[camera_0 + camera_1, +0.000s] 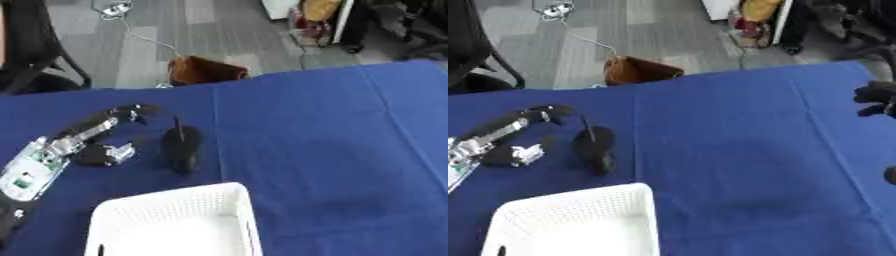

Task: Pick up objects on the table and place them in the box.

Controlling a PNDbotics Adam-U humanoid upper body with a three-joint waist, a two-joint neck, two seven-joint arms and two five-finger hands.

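Reaching with your left hand (105, 150), fingers spread, you were beside the black object (181, 146) on the worktop (332, 140); the white box (175, 220) looked nearly empty, so picking remained.

A blue cloth (332, 130) covers the table, with a straight fold line running down its middle. Beyond the far edge of the table a brown bin (203, 70) stands on the grey floor (201, 30), and a white cable (140, 35) lies across the floor near it. A black chair (31, 55) stands at the far left.
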